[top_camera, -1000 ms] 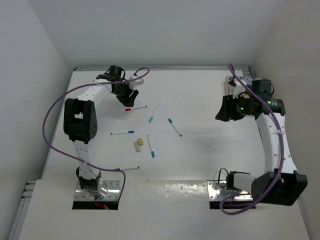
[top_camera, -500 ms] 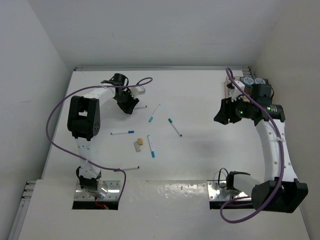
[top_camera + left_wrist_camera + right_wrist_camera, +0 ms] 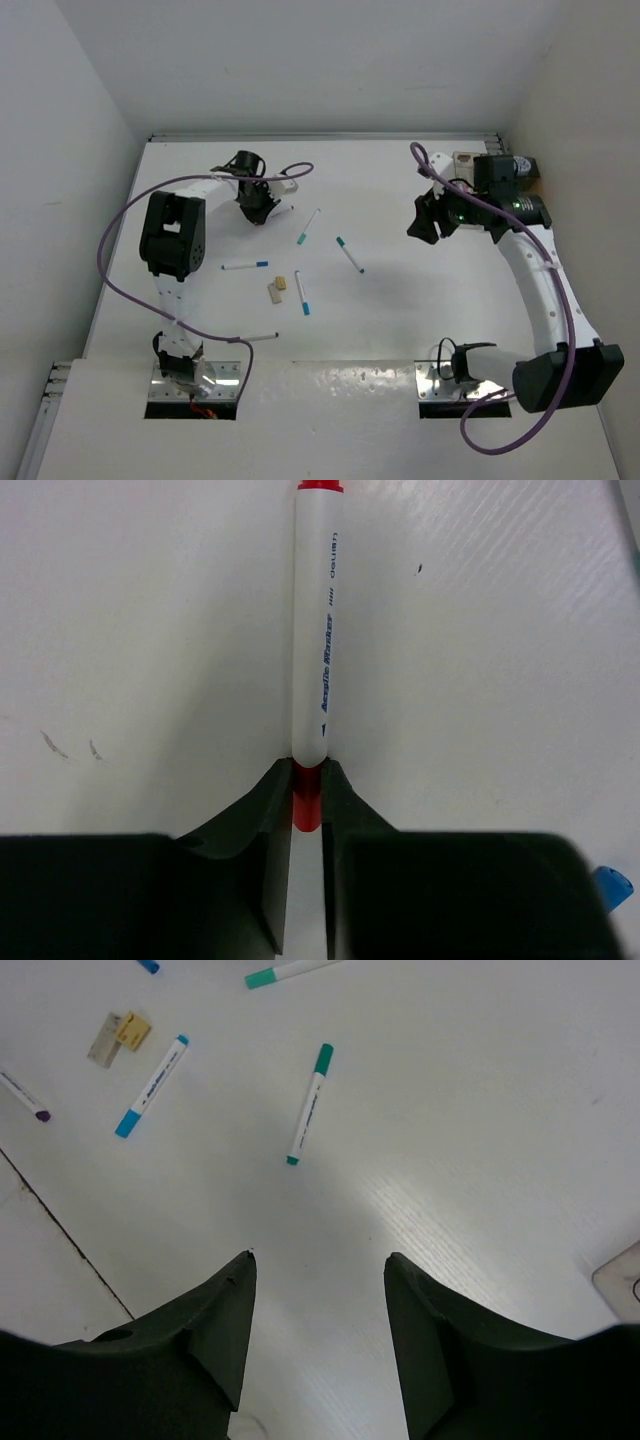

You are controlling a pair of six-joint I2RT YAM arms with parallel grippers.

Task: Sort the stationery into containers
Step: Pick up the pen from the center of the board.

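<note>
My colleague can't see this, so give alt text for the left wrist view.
The left gripper pinches the red near end of a white acrylic marker lying on a white table; a blue pen tip shows at lower right.

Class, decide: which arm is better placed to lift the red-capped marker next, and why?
Left. The left gripper is closed on the red end of the red-capped marker. The right gripper hangs open far from it, nearer a teal pen.

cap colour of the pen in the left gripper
Red, on the pen; clearest in the left wrist view.
</note>
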